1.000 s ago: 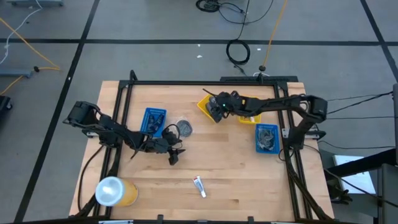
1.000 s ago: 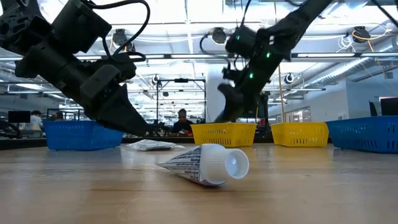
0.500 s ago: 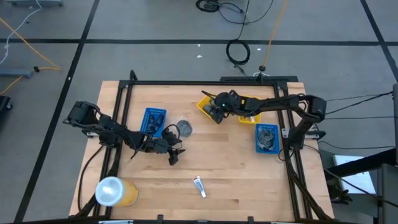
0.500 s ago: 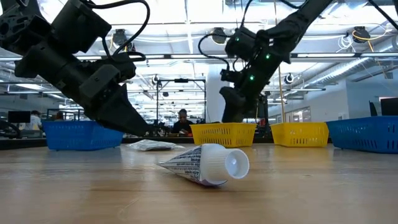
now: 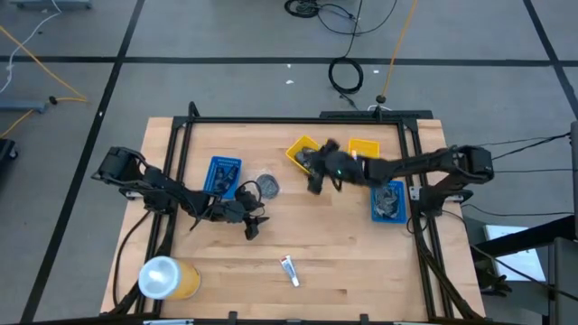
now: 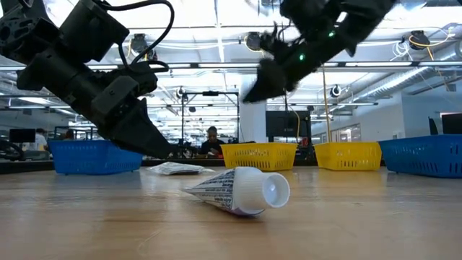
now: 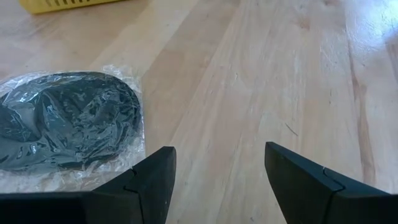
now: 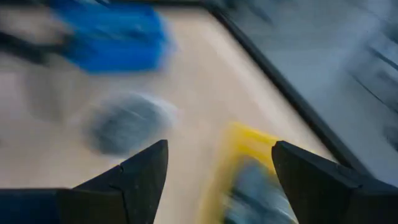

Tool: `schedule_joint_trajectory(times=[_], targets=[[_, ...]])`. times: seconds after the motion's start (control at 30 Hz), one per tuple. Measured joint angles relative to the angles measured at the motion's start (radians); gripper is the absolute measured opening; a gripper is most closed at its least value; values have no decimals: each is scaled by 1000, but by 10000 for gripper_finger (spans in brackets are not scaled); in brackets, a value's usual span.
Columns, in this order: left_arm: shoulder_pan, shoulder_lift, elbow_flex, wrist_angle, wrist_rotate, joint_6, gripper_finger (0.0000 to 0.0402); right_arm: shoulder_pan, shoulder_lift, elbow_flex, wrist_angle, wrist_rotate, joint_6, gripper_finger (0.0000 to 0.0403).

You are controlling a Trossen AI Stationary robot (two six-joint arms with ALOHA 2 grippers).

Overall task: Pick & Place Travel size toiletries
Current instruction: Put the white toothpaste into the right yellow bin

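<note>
1. High view: tube (image 5: 289, 269) lies alone on the bare wood near the front edge, well apart from both arms, its long axis slanting from far-left to near-right. The disc (image 5: 266, 186) sits just beside the left blue tray (image 5: 223, 173). We judge the right gripper (image 5: 315, 183), empty beside the yellow tray (image 5: 303, 149), is between picks; for a clean next grasp we should turn the wrist so the jaws close across the tube's narrow width.

2. Low view: the tube's white cap faces the camera and slightly right, with the crimped tail pointing away to the left. It lies flat, so we should come down from above at mid-body.

3. Left wrist view: the left gripper (image 7: 214, 180) has its fingers apart and empty, low over the table, with the plastic-wrapped disc (image 7: 65, 121) just off one fingertip. We should centre on it before closing.

4. Right wrist view: the right fingers (image 8: 146, 171) stand wide apart, holding nothing; the picture is too smeared to tell more.
</note>
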Motion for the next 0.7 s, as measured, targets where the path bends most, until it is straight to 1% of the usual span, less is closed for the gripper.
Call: schedule_joint_trajectory(times=[0.13,0.17,0.2,0.27,0.37,0.4,0.5,0.57,0.63,0.7], targets=[[0,0,0,5,-1,1,243,85,3,-110,323,-235,-12,277],[0,0,0,7,-1,1,243,102,14,-131,396,-283,-5,277],[0,0,-1,13,-1,1,243,119,27,-151,456,-309,11,277],[0,0,-1,24,-3,1,243,155,40,-185,510,-354,72,277],[0,0,-1,33,-20,2,243,207,71,-189,500,-453,152,277],[0,0,-1,36,-30,2,243,228,88,-187,488,-467,175,277],[2,0,-1,45,-72,10,243,296,156,-164,451,-457,206,277],[8,0,-1,64,-100,26,243,344,205,-135,460,-404,226,277],[17,0,-1,88,-106,51,243,387,256,-96,449,-359,262,277],[26,0,-1,117,-105,79,243,426,303,-59,430,-335,291,277]])
